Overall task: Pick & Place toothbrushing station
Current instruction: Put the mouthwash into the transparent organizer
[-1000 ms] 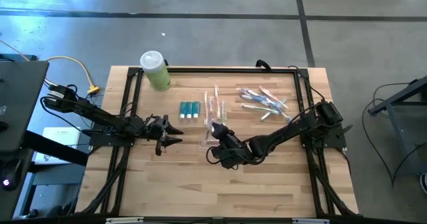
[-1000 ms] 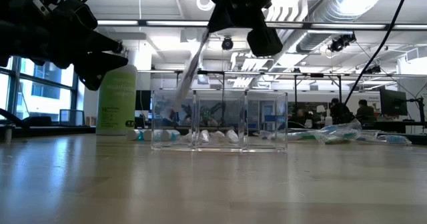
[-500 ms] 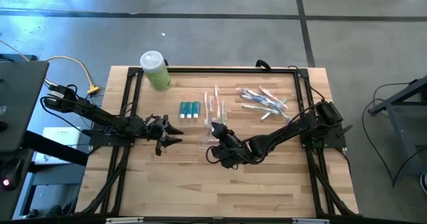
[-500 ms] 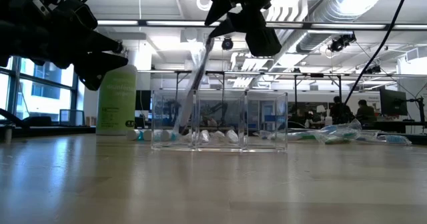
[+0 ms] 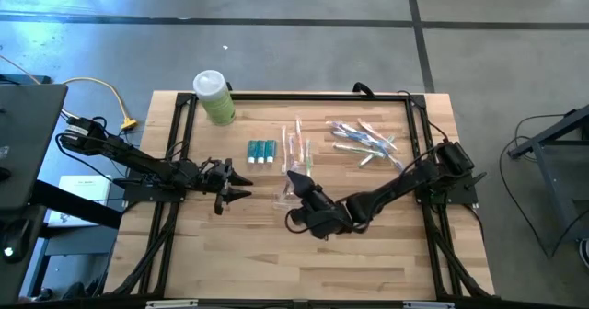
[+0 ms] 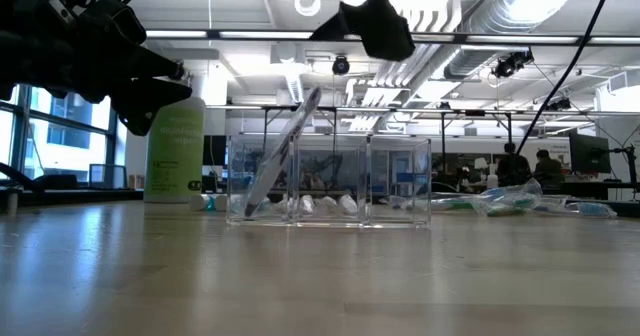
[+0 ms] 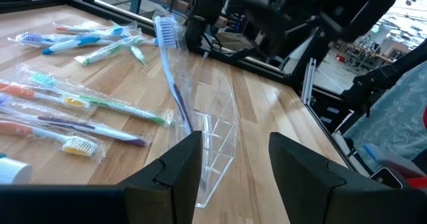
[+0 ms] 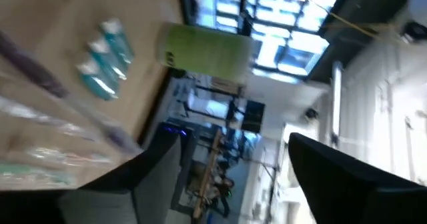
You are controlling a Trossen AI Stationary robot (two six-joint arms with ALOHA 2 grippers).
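Note:
A clear three-compartment holder (image 6: 330,181) stands mid-table, also in the left wrist view (image 7: 215,136). A toothbrush (image 6: 282,154) stands in its end compartment, handle end on the bottom, shaft leaning on the rim, bristle head (image 7: 164,28) up. My right gripper (image 6: 345,1) hovers open above the holder, clear of the brush; in the high view it (image 5: 299,194) is at the holder's right side. My left gripper (image 5: 241,186) waits open to the holder's left, with nothing between its fingers (image 7: 179,163).
Wrapped toothbrushes (image 5: 363,139) lie in a heap at the back right, more (image 5: 298,143) just behind the holder. Several toothpaste tubes (image 5: 262,150) lie left of those. A green bottle (image 5: 213,97) stands at the far left corner. Bare wood lies toward the near edge.
My right gripper has opened and let go of the toothbrush, then risen a little. The brush has dropped handle-first into the holder's end compartment and tipped over until its shaft leans on the rim.

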